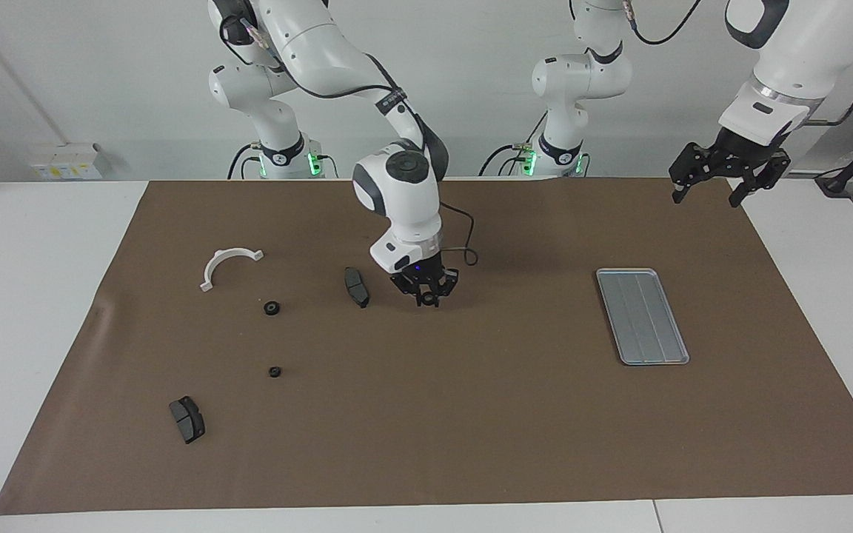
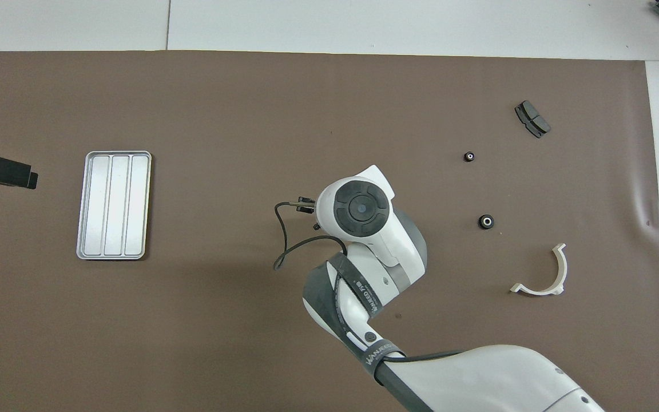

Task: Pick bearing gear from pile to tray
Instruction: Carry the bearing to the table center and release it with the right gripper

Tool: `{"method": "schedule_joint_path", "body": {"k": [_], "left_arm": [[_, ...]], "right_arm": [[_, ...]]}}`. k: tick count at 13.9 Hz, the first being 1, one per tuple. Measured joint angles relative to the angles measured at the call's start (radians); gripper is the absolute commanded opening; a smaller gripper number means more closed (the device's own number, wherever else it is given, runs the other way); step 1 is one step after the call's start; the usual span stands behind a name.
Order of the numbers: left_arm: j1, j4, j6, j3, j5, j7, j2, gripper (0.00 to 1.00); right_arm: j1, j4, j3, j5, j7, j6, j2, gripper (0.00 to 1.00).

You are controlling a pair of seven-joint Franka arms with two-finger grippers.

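The pile lies toward the right arm's end of the mat: two small black rings [image 1: 272, 307] [image 1: 275, 371], two dark grey pad plates [image 1: 356, 286] [image 1: 187, 419] and a white curved bracket [image 1: 228, 265]. The rings [image 2: 485, 221] [image 2: 469, 156], the bracket [image 2: 544, 274] and one plate [image 2: 532, 118] also show in the overhead view. My right gripper [image 1: 426, 296] hangs low over the mat's middle, beside the nearer plate, shut on a small black ring. The overhead view hides it under its own wrist. The silver grooved tray [image 1: 641, 317] [image 2: 114, 205] lies empty toward the left arm's end. My left gripper [image 1: 706, 196] waits open, raised over that end of the mat.
A brown mat [image 1: 471, 414] covers most of the white table. A cable [image 2: 284, 246] loops from the right arm's wrist. The stretch of mat between the right gripper and the tray is bare.
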Motion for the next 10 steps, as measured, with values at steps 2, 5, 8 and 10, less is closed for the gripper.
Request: {"method": "schedule_joint_path", "body": {"k": [2, 5, 8, 10], "left_arm": [[0.0, 0.0, 0.0, 0.0, 0.0, 0.0, 0.0, 1.0], [0.0, 0.0, 0.0, 0.0, 0.0, 0.0, 0.0, 1.0], [0.0, 0.0, 0.0, 0.0, 0.0, 0.0, 0.0, 1.0], [-0.003, 0.0, -0.017, -0.004, 0.0, 0.0, 0.0, 1.0]], "right_arm": [[0.023, 0.05, -0.001, -0.004, 0.02, 0.0, 0.049, 0.15], [0.056, 0.062, 0.0, -0.029, 0.057, -0.009, 0.074, 0.44], [0.063, 0.068, -0.003, -0.058, 0.067, -0.06, 0.077, 1.0], [0.061, 0.081, -0.01, -0.068, 0.067, -0.083, 0.075, 1.0]]}}
